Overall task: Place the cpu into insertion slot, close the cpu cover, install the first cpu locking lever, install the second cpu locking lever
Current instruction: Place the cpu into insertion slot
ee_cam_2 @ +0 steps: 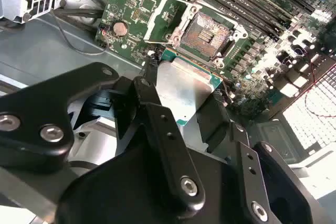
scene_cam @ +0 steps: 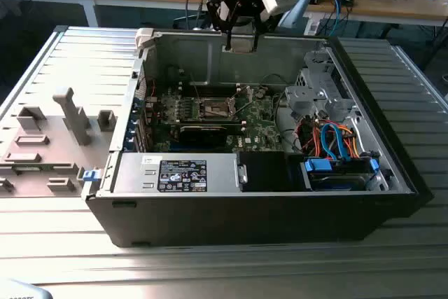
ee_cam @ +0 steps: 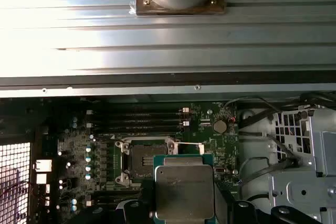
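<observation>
1. The pincer (scene_cam: 240, 38) hangs high over the open case (scene_cam: 245, 204), which lies on the ribbed worktop (scene_cam: 210, 271).
2. Its black fingers (ee_cam_2: 147, 98) are clamped on two opposite edges of the cpu (ee_cam_2: 184, 85). The chip sits between them, clear of everything beneath.
3. In the first wrist view the cpu (ee_cam: 184, 192) is a flat square. It has a silvery-grey metal lid with faint engraving, on a thin green base that shows as a narrow border round the lid.
4. The slot (ee_cam_2: 207, 31) lies below the pincer, just past the cpu's outer edge, on the green board (ee_cam_2: 136, 9). Its dark square of contacts is bare inside a silver rim.
5. The cover (ee_cam_2: 155, 18), a thin silver frame with an open middle, is swung off the slot to one side, and green board shows through it.
6. In the exterior view the slot (scene_cam: 215, 108) is well below the pincer, down on the case's floor.
</observation>
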